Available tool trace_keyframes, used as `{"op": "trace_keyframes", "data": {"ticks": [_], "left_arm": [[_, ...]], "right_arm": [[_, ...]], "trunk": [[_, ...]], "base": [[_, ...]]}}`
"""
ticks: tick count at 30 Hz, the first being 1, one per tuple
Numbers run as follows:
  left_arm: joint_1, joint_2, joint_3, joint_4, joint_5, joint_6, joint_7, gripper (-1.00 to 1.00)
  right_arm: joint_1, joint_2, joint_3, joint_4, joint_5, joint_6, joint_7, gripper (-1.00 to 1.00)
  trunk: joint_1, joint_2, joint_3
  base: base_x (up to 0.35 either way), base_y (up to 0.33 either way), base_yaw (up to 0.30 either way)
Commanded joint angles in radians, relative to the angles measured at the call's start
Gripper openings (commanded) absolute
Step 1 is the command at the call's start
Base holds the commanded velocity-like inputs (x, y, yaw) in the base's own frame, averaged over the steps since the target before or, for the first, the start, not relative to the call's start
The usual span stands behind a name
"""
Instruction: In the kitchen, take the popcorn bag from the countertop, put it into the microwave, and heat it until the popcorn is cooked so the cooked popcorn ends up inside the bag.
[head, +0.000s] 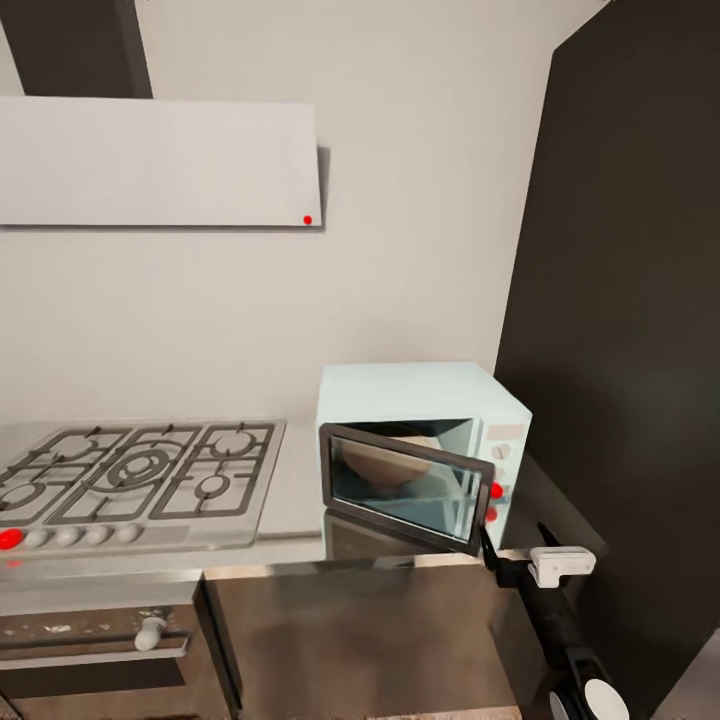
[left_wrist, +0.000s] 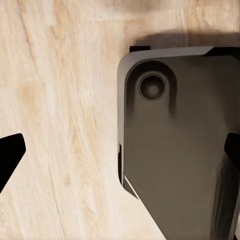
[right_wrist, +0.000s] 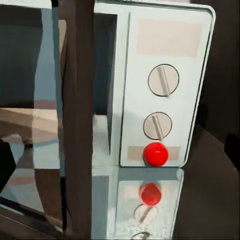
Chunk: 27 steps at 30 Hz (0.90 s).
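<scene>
The pale blue microwave (head: 420, 400) stands on the grey countertop (head: 292, 500) against the wall, its dark-framed glass door (head: 405, 485) swung partly open. Behind the glass a tan shape (head: 385, 462) shows, probably the popcorn bag; I cannot make out any popcorn. My right gripper (head: 489, 556) is open at the door's free edge, just below the red dot. In the right wrist view the door edge (right_wrist: 77, 120) stands between the fingers (right_wrist: 6, 162), with the knob panel (right_wrist: 162, 85) and red dot (right_wrist: 155, 154) behind. My left gripper (left_wrist: 120, 155) is open, over wooden floor.
A steel gas hob (head: 130, 480) lies left of the microwave, with the white hood (head: 160, 160) above and an oven front (head: 90, 640) below. A tall black cabinet (head: 620, 350) walls off the right side. The robot's dark base (left_wrist: 175, 150) is under the left gripper.
</scene>
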Motion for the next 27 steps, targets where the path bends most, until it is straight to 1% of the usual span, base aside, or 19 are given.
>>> {"op": "trace_keyframes", "data": {"ticks": [1,5,9,14,18,24,27], "left_arm": [[0.000,0.000,0.000,-0.001,0.000,-0.002,0.000,1.00],[0.000,0.001,0.000,-0.001,0.000,-0.002,0.000,1.00],[0.001,0.003,0.001,-0.001,0.000,-0.003,0.000,1.00],[0.000,0.005,0.000,-0.001,-0.001,-0.003,0.000,1.00],[0.000,0.013,0.001,-0.001,-0.001,-0.003,0.000,1.00],[0.000,0.014,0.000,0.000,-0.001,-0.003,0.000,1.00],[0.000,0.015,0.000,-0.001,-0.001,-0.003,0.000,1.00]], "right_arm": [[-0.001,-0.001,0.001,0.000,-0.001,-0.003,-0.003,1.00],[-0.001,-0.001,0.005,0.000,-0.001,-0.004,0.003,1.00],[-0.001,-0.001,0.012,0.000,0.000,0.001,0.006,1.00],[0.001,0.000,0.017,0.000,-0.001,0.005,-0.003,1.00],[0.001,0.001,0.017,0.000,-0.001,0.006,-0.005,1.00],[0.001,0.001,0.017,0.000,-0.001,0.006,-0.005,1.00],[0.001,0.001,0.017,0.000,-0.001,0.006,-0.005,1.00]], "trunk": [[0.000,-0.001,-0.001],[0.000,-0.001,-0.001],[0.000,-0.001,-0.001],[0.000,-0.001,-0.001],[0.000,-0.001,-0.001],[0.000,-0.001,-0.001],[0.000,-0.001,-0.001]], "base": [[-0.137,-0.246,0.000],[-0.045,-0.281,0.000],[0.053,-0.265,0.000],[0.020,-0.042,0.000],[0.169,-0.152,0.000],[0.055,-0.038,0.000],[0.232,-0.103,0.000]]}}
